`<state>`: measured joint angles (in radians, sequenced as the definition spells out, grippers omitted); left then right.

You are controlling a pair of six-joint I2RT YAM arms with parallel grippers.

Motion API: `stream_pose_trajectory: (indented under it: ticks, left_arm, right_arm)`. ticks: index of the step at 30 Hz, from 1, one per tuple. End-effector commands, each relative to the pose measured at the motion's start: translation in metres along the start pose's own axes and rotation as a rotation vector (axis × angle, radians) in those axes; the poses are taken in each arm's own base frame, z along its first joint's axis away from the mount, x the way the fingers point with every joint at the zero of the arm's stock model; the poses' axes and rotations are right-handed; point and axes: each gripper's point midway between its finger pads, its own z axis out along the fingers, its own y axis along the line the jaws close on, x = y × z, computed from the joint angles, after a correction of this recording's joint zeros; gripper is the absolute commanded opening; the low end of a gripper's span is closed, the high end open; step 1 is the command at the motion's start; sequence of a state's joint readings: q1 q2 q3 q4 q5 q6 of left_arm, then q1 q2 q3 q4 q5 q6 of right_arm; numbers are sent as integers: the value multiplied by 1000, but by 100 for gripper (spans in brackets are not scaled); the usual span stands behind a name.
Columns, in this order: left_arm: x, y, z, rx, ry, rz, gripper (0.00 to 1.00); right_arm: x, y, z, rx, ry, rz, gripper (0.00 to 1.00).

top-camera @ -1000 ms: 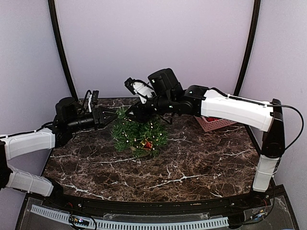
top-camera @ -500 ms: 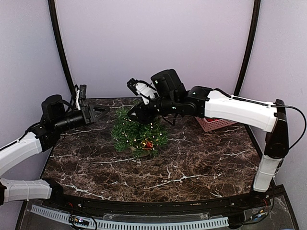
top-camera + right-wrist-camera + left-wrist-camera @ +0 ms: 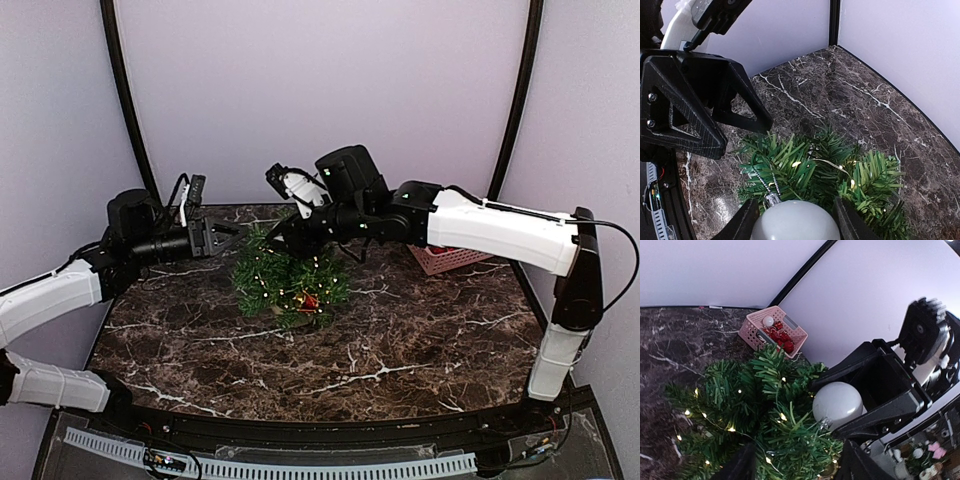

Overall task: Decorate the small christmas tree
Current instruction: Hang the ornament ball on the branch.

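Dark marble desk (image 3: pixel 400 345), lilac walls round it, black poles (image 3: pixel 127 110) in the back corners. The small christmas tree (image 3: pixel 290 280) stands upright, left of centre toward the back, with white lights lit among its needles. One red bauble (image 3: pixel 309 301) hangs low on its near side.

Both arms reach in over the tree from opposite sides. The left tool (image 3: pixel 224 236) hovers just beside the treetop, fingers spread. Nothing is gripped; its own camera shows only branch tips poking up between them. The right tool (image 3: pixel 826 408) sits at the treetop from the other side, clamped on a white bauble (image 3: pixel 840 401). The bauble's silver cap (image 3: pixel 824 423) points down among the needles. The two tools face each other, near but apart.

From above, the right tool blocks most of the white bauble; only the wrist views show it clearly. The right wrist view adds a thin silver loop (image 3: pixel 760 179) running from the cap across a branch.

Pink basket (image 3: pixel 772 332) at the far right of the desk, well apart from the tree. From above, the right forearm covers most of it and only a corner shows. The left wrist view looks into it: a heap of red ornaments (image 3: pixel 781 338) and one white ball (image 3: pixel 768 321) on top at one end.
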<state>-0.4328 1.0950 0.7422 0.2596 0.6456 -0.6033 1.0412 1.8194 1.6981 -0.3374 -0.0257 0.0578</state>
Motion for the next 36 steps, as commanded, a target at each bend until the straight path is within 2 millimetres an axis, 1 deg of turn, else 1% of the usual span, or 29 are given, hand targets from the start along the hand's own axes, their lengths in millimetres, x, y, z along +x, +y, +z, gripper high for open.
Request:
stream_pose_trajectory:
  ticks: [1, 2, 4, 8, 11, 13, 14, 15, 17, 18, 20, 22, 23, 25, 27, 30, 33, 36]
  left_arm:
    - [-15, -21, 1, 63, -25, 61, 53]
    - [-16, -21, 2, 62, -25, 60, 47]
    - [-16, -20, 3, 61, -26, 56, 40]
    - [-15, -17, 6, 57, -16, 46, 33]
    - [-12, -14, 8, 48, -8, 38, 30]
    - [-11, -13, 8, 46, -6, 35, 24]
    - [-11, -13, 9, 47, -6, 32, 18]
    - [-11, -14, 9, 49, -7, 32, 15]
    - [-12, -13, 9, 47, -9, 30, 3]
    - [-11, -14, 9, 48, -8, 31, 1]
    - [-11, -13, 9, 47, -8, 30, 0]
    - [-10, -13, 9, 47, -6, 28, 0]
    - [-10, -13, 9, 47, -6, 27, 0]
    - [-11, -13, 9, 48, -7, 28, 0]
    - [-11, -14, 9, 49, -7, 28, 0]
    - [-11, -15, 9, 50, -8, 28, 0]
    - [-10, -15, 9, 50, -6, 27, 0]
    - [-10, -15, 9, 51, -7, 28, 0]
  right_arm:
    - [-21, 8, -16, -12, -71, -2, 38]
    - [-21, 8, -16, -13, -71, -2, 37]
    - [-21, 8, -17, -14, -72, -2, 38]
    - [-21, 8, -17, -14, -73, -2, 38]
    - [-21, 8, -18, -15, -72, -2, 38]
    - [-22, 9, -18, -20, -72, -2, 38]
    - [-21, 10, -18, -24, -70, -2, 38]
    - [-21, 11, -18, -31, -70, -2, 38]
    - [-22, 15, -20, -53, -75, -1, 38]
    - [-23, 18, -22, -66, -79, -2, 39]
    - [-24, 26, -26, -107, -86, -4, 42]
    - [-24, 37, -30, -169, -90, -8, 48]
    - [-24, 43, -32, -206, -92, -11, 52]
    - [-23, 52, -35, -254, -98, -14, 64]
    - [-20, 52, -37, -257, -98, -10, 70]
    - [-20, 49, -39, -236, -108, -9, 74]
    - [-24, 43, -45, -203, -139, -2, 75]
    - [-30, 33, -53, -146, -183, 13, 75]
